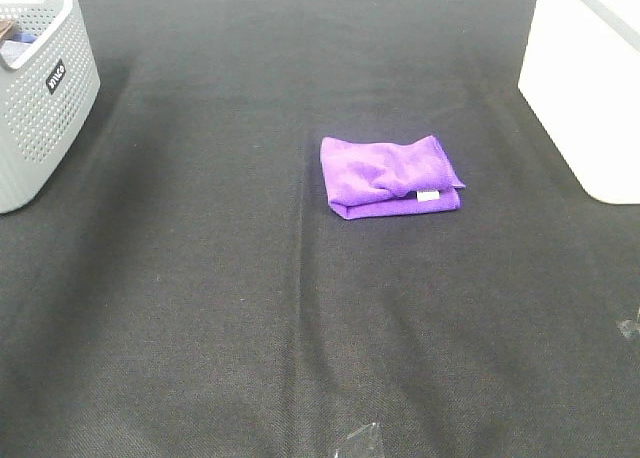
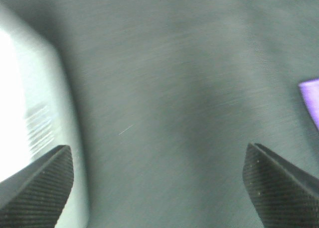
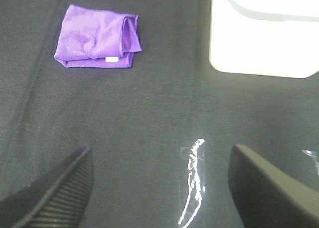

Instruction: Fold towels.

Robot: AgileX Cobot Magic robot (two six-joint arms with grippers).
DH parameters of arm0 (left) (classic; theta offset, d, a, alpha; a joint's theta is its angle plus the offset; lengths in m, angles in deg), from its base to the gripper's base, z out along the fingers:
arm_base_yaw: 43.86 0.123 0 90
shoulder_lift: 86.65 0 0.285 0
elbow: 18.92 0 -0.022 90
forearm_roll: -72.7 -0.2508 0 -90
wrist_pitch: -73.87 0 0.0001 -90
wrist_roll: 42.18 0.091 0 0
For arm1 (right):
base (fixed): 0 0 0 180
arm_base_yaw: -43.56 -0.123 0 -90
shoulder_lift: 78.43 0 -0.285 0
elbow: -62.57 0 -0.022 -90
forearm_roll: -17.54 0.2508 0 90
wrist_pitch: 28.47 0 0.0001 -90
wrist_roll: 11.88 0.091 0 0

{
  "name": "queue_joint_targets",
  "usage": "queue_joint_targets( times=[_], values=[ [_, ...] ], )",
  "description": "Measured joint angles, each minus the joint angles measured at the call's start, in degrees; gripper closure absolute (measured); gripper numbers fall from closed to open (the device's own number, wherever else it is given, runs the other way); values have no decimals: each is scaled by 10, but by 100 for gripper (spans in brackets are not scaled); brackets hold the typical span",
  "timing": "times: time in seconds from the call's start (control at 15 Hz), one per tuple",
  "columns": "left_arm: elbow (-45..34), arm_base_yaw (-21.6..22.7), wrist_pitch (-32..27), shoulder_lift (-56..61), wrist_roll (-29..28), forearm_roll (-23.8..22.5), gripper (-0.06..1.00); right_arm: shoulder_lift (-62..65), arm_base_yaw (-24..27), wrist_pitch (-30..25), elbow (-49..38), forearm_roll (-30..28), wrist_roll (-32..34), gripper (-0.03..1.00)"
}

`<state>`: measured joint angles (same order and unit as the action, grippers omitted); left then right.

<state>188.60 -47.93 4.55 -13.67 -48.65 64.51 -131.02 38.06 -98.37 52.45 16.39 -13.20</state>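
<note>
The left gripper has its two dark, bumpy fingers spread wide apart, and nothing is between them. It holds nothing and touches nothing. It hangs over the black cloth table. A pale grey basket is close by one finger, and a tiny bit of the purple towel peeks in at the edge of that view. The right gripper is wide apart too, with nothing between its dark fingers. It also holds nothing and sits above the table, well away from the towel. A thin strip of shiny clear tape lies on the table between its fingers. From the high camera, the purple towel lies folded up near the middle of the black table, a little to the right. It is a bit lumpy on top, and its small white tag shows at the front right corner. A grey basket with holes stands at the far left, and a white box stands at the far right. Both are well apart from the towel.
</note>
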Motion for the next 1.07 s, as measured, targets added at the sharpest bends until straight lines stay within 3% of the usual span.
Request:
queue_joint_targets(
  times=[0.2,0.53,0.8,0.93,1.07],
  values=[
    [-219,13,32,180,-2,3,9,133,0,-1,-58,2,-2,24],
    [-475,13,42,511,-10,17,9,320,0,-1,-160,11,-4,24],
    [-596,13,42,788,-10,-34,9,446,0,-3,-252,11,-6,24],
    [-619,13,37,899,-6,-14,9,451,0,-3,-293,11,-10,24],
    [-634,13,25,983,15,34,9,451,0,15,-338,11,-17,24]
  ],
)
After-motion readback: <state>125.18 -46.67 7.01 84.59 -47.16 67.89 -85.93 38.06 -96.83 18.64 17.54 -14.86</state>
